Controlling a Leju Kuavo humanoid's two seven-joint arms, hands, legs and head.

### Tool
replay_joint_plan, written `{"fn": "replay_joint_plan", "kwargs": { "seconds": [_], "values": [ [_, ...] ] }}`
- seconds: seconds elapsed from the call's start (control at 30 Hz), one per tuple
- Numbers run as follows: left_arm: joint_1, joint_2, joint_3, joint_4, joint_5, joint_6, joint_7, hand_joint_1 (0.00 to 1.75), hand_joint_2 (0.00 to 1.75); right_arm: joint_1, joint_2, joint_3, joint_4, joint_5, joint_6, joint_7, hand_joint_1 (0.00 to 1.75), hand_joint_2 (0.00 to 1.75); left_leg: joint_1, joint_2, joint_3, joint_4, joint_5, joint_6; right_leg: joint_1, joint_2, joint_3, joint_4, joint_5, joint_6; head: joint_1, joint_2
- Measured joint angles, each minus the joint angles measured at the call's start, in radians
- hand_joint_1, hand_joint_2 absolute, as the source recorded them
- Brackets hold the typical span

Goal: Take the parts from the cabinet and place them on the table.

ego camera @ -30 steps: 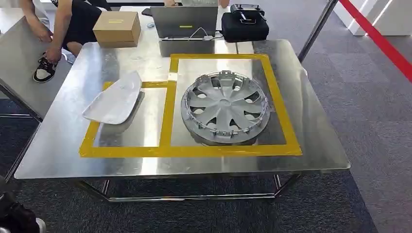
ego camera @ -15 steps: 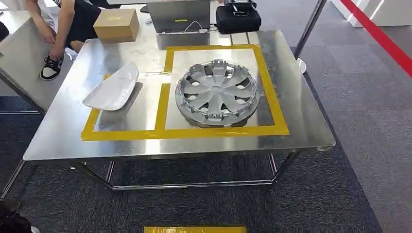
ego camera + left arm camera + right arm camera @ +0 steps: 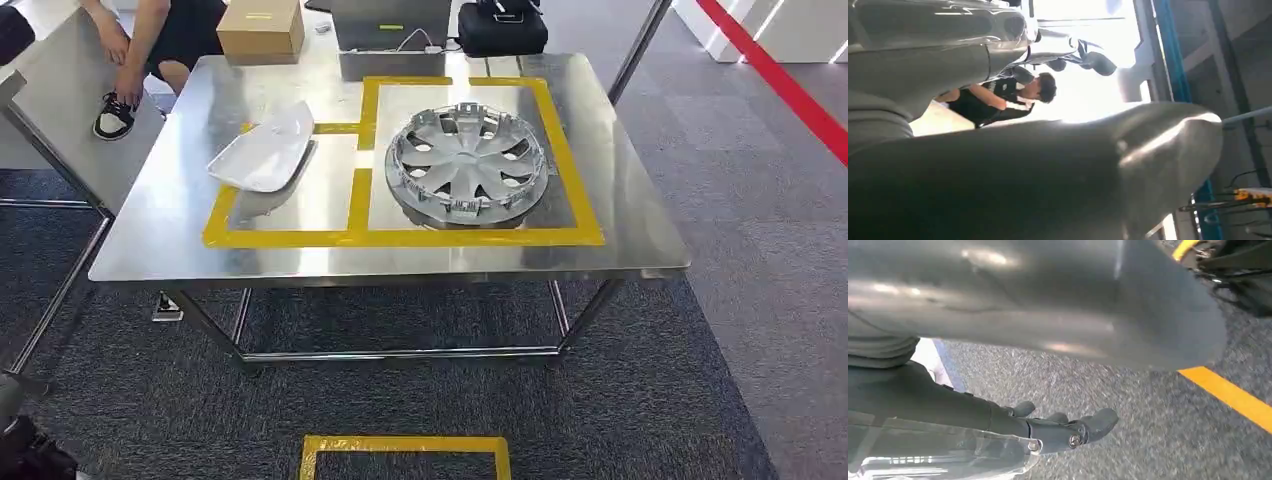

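Note:
A silver wheel cover (image 3: 465,164) lies in the larger yellow-taped square on the steel table (image 3: 150,235). A white curved panel (image 3: 264,155) lies in the smaller taped square to its left. In the left wrist view my left hand (image 3: 1038,170) holds nothing, its thick thumb apart from the dark fingers (image 3: 1088,57). In the right wrist view my right hand (image 3: 1013,340) hangs over grey carpet, its fingers (image 3: 1068,432) stretched out away from the thumb, with nothing in them.
A cardboard box (image 3: 262,28), a laptop (image 3: 392,22) and a black case (image 3: 503,28) stand at the table's far edge. A person (image 3: 170,30) sits at the far left by a second table (image 3: 60,90). A yellow tape frame (image 3: 405,455) marks the carpet near me.
The whole view has shifted: the table now looks farther off and the yellow floor frame has come into view. The parts have not moved on the table.

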State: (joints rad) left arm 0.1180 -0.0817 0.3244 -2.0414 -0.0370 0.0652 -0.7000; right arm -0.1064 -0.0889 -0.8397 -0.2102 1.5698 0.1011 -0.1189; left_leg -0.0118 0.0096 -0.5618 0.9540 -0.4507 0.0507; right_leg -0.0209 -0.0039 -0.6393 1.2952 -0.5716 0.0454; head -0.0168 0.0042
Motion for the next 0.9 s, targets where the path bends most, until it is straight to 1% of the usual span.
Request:
{"fn": "replay_joint_plan", "kwargs": {
  "seconds": [0.03, 0.07, 0.1, 0.13, 0.17, 0.23, 0.27, 0.3, 0.33, 0.37, 0.4, 0.43, 0.47, 0.5, 0.53, 0.57, 0.6, 0.63, 0.67, 0.7, 0.73, 0.77, 0.8, 0.83, 0.87, 0.9],
  "values": [
    [0.005, 0.006, -0.013, 0.007, -0.003, 0.008, 0.0, 0.0, 0.0, -0.001, 0.0, 0.002, 0.0, -0.001, 0.002, -0.006, 0.0, 0.0, -0.001, 0.0, -0.015, 0.004, 0.009, -0.001, 0.002, 0.0, 0.052, -0.063, 0.041, -0.006, 0.0, 0.0],
    [0.008, 0.009, -0.027, 0.012, -0.003, 0.015, 0.0, 0.0, 0.0, -0.003, 0.0, 0.003, 0.0, -0.001, 0.005, -0.012, 0.0, 0.0, -0.003, 0.0, -0.028, 0.008, 0.018, -0.003, 0.005, 0.0, 0.121, -0.158, 0.057, -0.013, 0.0, 0.0],
    [0.01, 0.013, -0.04, 0.019, -0.004, 0.017, 0.0, 0.0, 0.0, -0.006, -0.001, 0.004, 0.0, -0.002, 0.005, -0.015, 0.0, 0.0, -0.003, -0.001, -0.036, 0.014, 0.026, -0.006, 0.009, 0.001, 0.196, -0.263, 0.041, -0.02, 0.0, 0.0],
    [0.012, 0.016, -0.049, 0.023, -0.004, 0.018, 0.0, 0.0, 0.0, -0.009, -0.002, 0.005, 0.0, -0.002, 0.005, -0.018, 0.0, 0.0, -0.008, -0.001, -0.044, 0.022, 0.032, -0.012, 0.012, 0.0, 0.244, -0.35, 0.016, -0.023, -0.001, 0.0],
    [0.015, 0.021, -0.056, 0.027, -0.003, 0.02, 0.0, 0.0, 0.0, -0.011, 0.0, 0.005, 0.0, -0.002, 0.005, -0.019, 0.0, 0.0, -0.007, 0.002, -0.047, 0.022, 0.041, -0.018, 0.015, 0.001, 0.238, -0.358, 0.008, -0.025, -0.002, 0.0],
    [0.022, 0.028, -0.071, 0.052, 0.004, 0.015, 0.0, 0.0, 0.0, -0.01, 0.001, 0.005, 0.0, -0.002, 0.002, -0.021, 0.0, 0.0, -0.002, 0.003, -0.05, 0.018, 0.06, -0.03, 0.021, 0.001, 0.227, -0.351, 0.018, -0.039, -0.001, 0.0],
    [0.027, 0.029, -0.076, 0.062, 0.005, 0.01, 0.0, 0.0, 0.0, -0.007, 0.004, 0.006, 0.001, -0.005, 0.001, -0.021, 0.0, 0.0, -0.003, 0.001, -0.055, 0.02, 0.065, -0.035, 0.012, 0.0, 0.218, -0.355, 0.033, -0.047, 0.0, 0.0],
    [0.029, 0.031, -0.077, 0.081, 0.005, 0.0, 0.0, 0.0, 0.0, -0.008, 0.008, 0.008, 0.003, -0.011, -0.001, -0.021, 0.0, 0.0, 0.001, -0.006, -0.065, 0.038, 0.021, -0.044, 0.012, -0.005, 0.205, -0.354, 0.045, -0.055, 0.001, 0.0],
    [0.03, 0.033, -0.077, 0.107, 0.004, -0.009, 0.001, 0.0, 0.0, -0.009, 0.009, 0.011, 0.003, -0.023, -0.002, -0.021, 0.0, 0.0, 0.005, -0.008, -0.08, 0.087, -0.047, -0.052, 0.012, -0.006, 0.189, -0.354, 0.058, -0.061, -0.004, 0.0],
    [0.031, 0.035, -0.077, 0.128, 0.005, -0.018, 0.002, 0.0, 0.0, -0.008, 0.01, 0.014, 0.003, -0.031, -0.002, -0.021, 0.0, 0.0, 0.009, -0.008, -0.097, 0.157, -0.11, -0.058, 0.012, -0.006, 0.173, -0.353, 0.071, -0.061, -0.008, 0.0],
    [0.032, 0.035, -0.078, 0.159, 0.004, -0.037, 0.002, 0.0, 0.0, -0.006, 0.016, 0.021, 0.003, -0.042, -0.002, -0.021, 0.0, 0.0, 0.012, -0.008, -0.116, 0.239, -0.16, -0.063, 0.012, -0.006, 0.156, -0.352, 0.085, -0.061, -0.005, 0.0],
    [0.033, 0.035, -0.077, 0.203, 0.003, -0.063, 0.003, 0.0, 0.0, -0.004, 0.019, 0.028, 0.003, -0.043, -0.001, -0.02, 0.0, 0.0, 0.014, -0.008, -0.128, 0.306, -0.178, -0.067, 0.013, -0.008, 0.14, -0.35, 0.097, -0.059, -0.007, 0.0],
    [0.03, 0.035, -0.073, 0.283, -0.006, -0.107, 0.012, 0.0, 0.0, -0.002, 0.027, 0.034, 0.003, -0.037, 0.007, -0.017, 0.0, 0.0, 0.015, -0.008, -0.123, 0.341, -0.159, -0.07, 0.012, -0.008, 0.123, -0.349, 0.11, -0.057, -0.006, 0.0],
    [0.027, 0.036, -0.066, 0.379, -0.026, -0.152, 0.031, 0.0, 0.0, -0.002, 0.032, 0.042, 0.003, -0.029, 0.016, -0.018, 0.0, 0.0, 0.017, -0.008, -0.099, 0.331, -0.117, -0.07, 0.011, -0.009, 0.11, -0.346, 0.121, -0.054, -0.006, 0.0],
    [0.025, 0.036, -0.058, 0.487, -0.055, -0.185, 0.05, 0.0, 0.0, -0.004, 0.04, 0.052, 0.003, -0.022, 0.028, -0.02, 0.0, 0.0, 0.021, -0.008, -0.056, 0.283, -0.075, -0.069, 0.011, -0.008, 0.093, -0.34, 0.131, -0.053, -0.008, 0.0],
    [0.004, 0.038, -0.045, 0.62, -0.098, -0.193, 0.038, 0.0, 0.0, -0.004, 0.048, 0.058, 0.003, -0.014, 0.036, -0.021, 0.0, 0.0, 0.022, -0.008, 0.007, 0.199, -0.049, -0.067, 0.011, -0.008, 0.078, -0.335, 0.139, -0.049, -0.007, 0.0],
    [-0.027, 0.044, -0.034, 0.745, -0.143, -0.186, 0.029, 0.0, 0.0, -0.005, 0.055, 0.062, 0.003, -0.01, 0.041, -0.021, 0.0, 0.0, 0.022, -0.008, 0.079, 0.101, -0.057, -0.065, 0.011, -0.007, 0.07, -0.329, 0.146, -0.045, -0.008, 0.0],
    [-0.051, 0.052, -0.021, 0.897, -0.189, -0.163, 0.024, 0.0, 0.0, -0.007, 0.063, 0.067, 0.003, -0.005, 0.048, -0.021, 0.0, 0.0, 0.018, -0.008, 0.14, 0.006, -0.093, -0.061, 0.016, -0.004, 0.06, -0.321, 0.152, -0.039, -0.01, 0.0],
    [-0.071, 0.064, -0.015, 1.034, -0.226, -0.134, 0.035, 0.0, 0.0, -0.005, 0.071, 0.076, 0.003, -0.002, 0.055, -0.022, 0.0, 0.0, 0.017, -0.008, 0.151, -0.026, -0.109, -0.054, 0.018, -0.004, 0.056, -0.319, 0.16, -0.033, -0.006, 0.0],
    [-0.088, 0.076, -0.015, 1.162, -0.263, -0.108, 0.07, 0.0, 0.0, -0.003, 0.08, 0.081, 0.004, -0.001, 0.059, -0.022, 0.0, 0.0, 0.012, -0.008, 0.138, -0.022, -0.105, -0.048, 0.013, -0.005, 0.054, -0.32, 0.17, -0.027, -0.007, 0.0],
    [-0.091, 0.088, -0.015, 1.272, -0.302, -0.088, 0.131, 0.0, 0.0, 0.002, 0.083, 0.084, 0.005, -0.002, 0.063, -0.021, 0.0, 0.0, 0.007, -0.005, 0.136, -0.02, -0.102, -0.039, 0.009, -0.003, 0.053, -0.324, 0.178, -0.019, -0.008, 0.0],
    [-0.091, 0.096, -0.017, 1.366, -0.334, -0.074, 0.199, 0.0, 0.0, 0.011, 0.089, 0.087, 0.007, -0.005, 0.067, -0.021, 0.0, 0.0, 0.008, -0.002, 0.131, -0.023, -0.088, -0.025, 0.007, -0.001, 0.044, -0.325, 0.184, -0.012, -0.007, 0.0],
    [-0.095, 0.1, -0.019, 1.434, -0.354, -0.065, 0.262, 0.0, 0.0, 0.018, 0.092, 0.087, 0.009, -0.007, 0.068, -0.019, 0.0, 0.0, 0.012, 0.009, 0.117, -0.024, -0.077, -0.015, 0.005, 0.0, 0.034, -0.306, 0.158, -0.009, -0.01, 0.0],
    [-0.095, 0.107, -0.021, 1.499, -0.369, -0.055, 0.336, 0.0, 0.0, 0.027, 0.097, 0.088, 0.011, -0.009, 0.071, -0.019, 0.0, 0.0, 0.012, 0.007, 0.1, -0.024, -0.064, -0.004, 0.005, 0.001, 0.012, -0.259, 0.087, -0.007, -0.002, 0.0],
    [-0.099, 0.111, -0.026, 1.549, -0.385, -0.053, 0.391, 0.0, 0.0, 0.034, 0.1, 0.089, 0.011, -0.011, 0.071, -0.02, 0.0, 0.0, 0.01, 0.005, 0.084, -0.024, -0.052, -0.003, 0.005, 0.001, -0.008, -0.19, 0.02, -0.004, 0.001, 0.0],
    [-0.104, 0.115, -0.033, 1.599, -0.396, -0.053, 0.441, 0.0, 0.0, 0.034, 0.102, 0.09, 0.011, -0.015, 0.071, -0.025, 0.0, 0.0, 0.008, 0.005, 0.067, -0.023, -0.039, -0.002, 0.005, 0.001, -0.03, -0.105, -0.035, -0.002, 0.001, 0.0]
  ]
}}
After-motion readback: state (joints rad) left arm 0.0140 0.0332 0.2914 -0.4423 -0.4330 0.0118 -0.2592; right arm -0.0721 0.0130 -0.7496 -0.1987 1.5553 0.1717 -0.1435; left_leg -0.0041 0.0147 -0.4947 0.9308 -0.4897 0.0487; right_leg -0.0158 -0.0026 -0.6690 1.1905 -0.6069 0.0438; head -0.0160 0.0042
